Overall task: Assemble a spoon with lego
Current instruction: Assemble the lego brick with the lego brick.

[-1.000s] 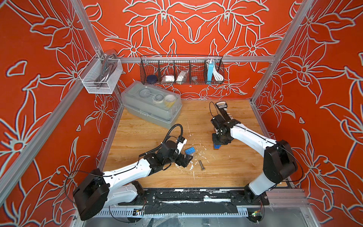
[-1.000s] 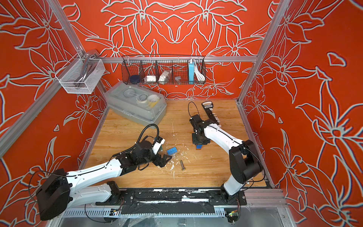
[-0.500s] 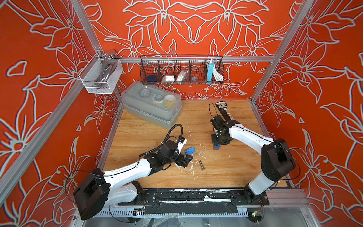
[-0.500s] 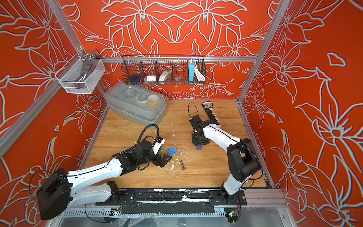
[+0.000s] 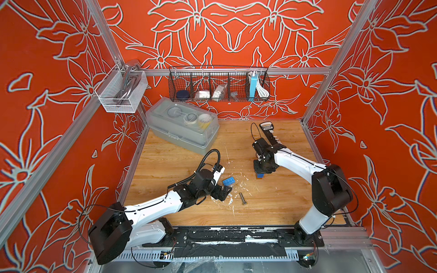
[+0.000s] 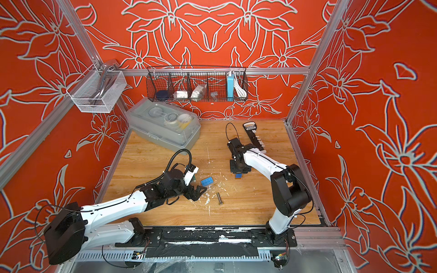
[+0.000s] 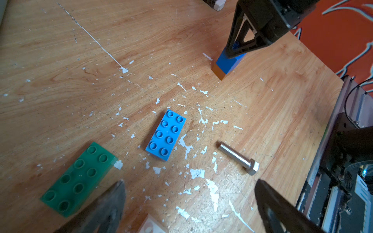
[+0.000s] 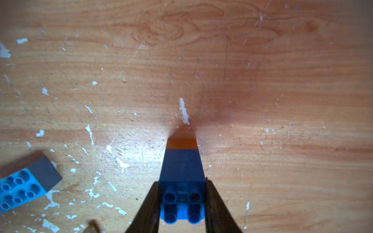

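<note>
Your right gripper [image 8: 182, 186] clamped one blue-on-brown stack [image 5: 260, 176] right of centre; your left gripper [image 7: 189, 181] gaped wide beside one light blue brick [image 7: 165, 135], one green brick [image 7: 78, 179], one bolt [image 7: 237, 158].

Both top views are bright and evenly lit from above, sharp, with wide-angle stretch at the edges. Shadows on the wooden table [image 5: 272, 208] are soft. In the right wrist view the blue-and-brown stack [image 8: 181, 163] throws a dim shadow ahead, pale glare sits beside it, and the corners darken. The fingers [image 7: 105, 209] of the left gripper [image 7: 190, 181] look out of focus, the green brick [image 7: 78, 179] perhaps slightly smeared
</note>
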`<state>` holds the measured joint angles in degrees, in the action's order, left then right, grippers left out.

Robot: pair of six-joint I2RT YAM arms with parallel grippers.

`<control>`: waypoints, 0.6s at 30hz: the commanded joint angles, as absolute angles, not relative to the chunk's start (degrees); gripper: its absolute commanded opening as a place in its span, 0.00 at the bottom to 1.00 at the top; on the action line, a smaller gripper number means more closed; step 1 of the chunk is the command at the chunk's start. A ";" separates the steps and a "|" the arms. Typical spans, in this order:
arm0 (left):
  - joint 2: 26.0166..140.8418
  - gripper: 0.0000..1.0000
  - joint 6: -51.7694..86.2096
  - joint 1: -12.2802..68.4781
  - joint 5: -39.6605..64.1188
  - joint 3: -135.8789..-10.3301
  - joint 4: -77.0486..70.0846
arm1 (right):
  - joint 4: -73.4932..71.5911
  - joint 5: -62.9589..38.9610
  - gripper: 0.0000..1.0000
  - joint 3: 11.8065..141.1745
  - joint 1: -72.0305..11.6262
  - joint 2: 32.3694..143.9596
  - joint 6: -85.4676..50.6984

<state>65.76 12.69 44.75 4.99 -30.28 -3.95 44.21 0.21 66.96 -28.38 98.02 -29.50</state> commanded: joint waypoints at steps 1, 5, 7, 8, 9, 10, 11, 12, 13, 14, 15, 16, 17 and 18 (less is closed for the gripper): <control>65.74 0.98 11.78 45.15 4.26 -30.50 -3.87 | 41.41 -6.89 0.23 61.88 -28.50 103.22 -31.18; 65.50 0.98 11.78 45.19 4.04 -30.52 -3.47 | 41.63 -5.52 0.24 62.58 -29.82 105.72 -31.67; 65.14 0.98 11.66 45.17 3.89 -30.35 -3.26 | 42.97 -3.86 0.24 63.57 -30.66 107.78 -31.07; 64.84 0.98 11.62 45.20 3.82 -30.32 -3.04 | 43.36 -3.18 0.25 63.84 -31.29 107.71 -31.18; 64.57 0.98 11.64 45.20 3.69 -30.24 -2.90 | 43.65 -3.27 0.25 64.19 -31.61 107.35 -31.35; 64.31 0.98 11.69 45.18 3.54 -30.04 -2.90 | 43.68 -3.60 0.26 64.50 -31.86 106.79 -31.58; 64.04 0.98 11.68 45.17 3.35 -29.82 -2.90 | 44.00 -3.89 0.27 65.00 -32.19 106.27 -31.93; 63.83 0.98 11.69 45.12 3.17 -29.71 -2.98 | 44.34 -4.39 0.29 65.48 -32.48 105.92 -32.06; 63.85 0.98 11.64 45.18 3.08 -29.62 -2.94 | 44.89 -4.66 0.30 66.03 -32.68 105.72 -32.08; 63.72 0.98 11.69 45.16 3.06 -29.62 -2.90 | 45.55 -4.42 0.32 66.63 -33.11 105.50 -32.23; 63.68 0.98 11.68 45.17 2.98 -29.69 -2.82 | 45.96 -4.06 0.34 67.00 -33.37 105.19 -32.32; 63.64 0.98 11.68 45.11 2.99 -29.68 -2.81 | 46.20 -3.89 0.35 67.32 -33.57 104.97 -32.44; 63.59 0.98 11.76 45.20 2.98 -29.70 -2.73 | 46.59 -3.87 0.37 67.70 -33.73 104.65 -32.51; 63.51 0.99 11.76 45.22 2.88 -29.71 -2.67 | 47.18 -3.64 0.39 68.34 -33.83 104.45 -32.47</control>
<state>64.66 12.62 44.75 3.60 -30.28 -3.01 41.91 0.12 70.70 -32.21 100.14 -31.33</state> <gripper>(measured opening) 0.984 0.381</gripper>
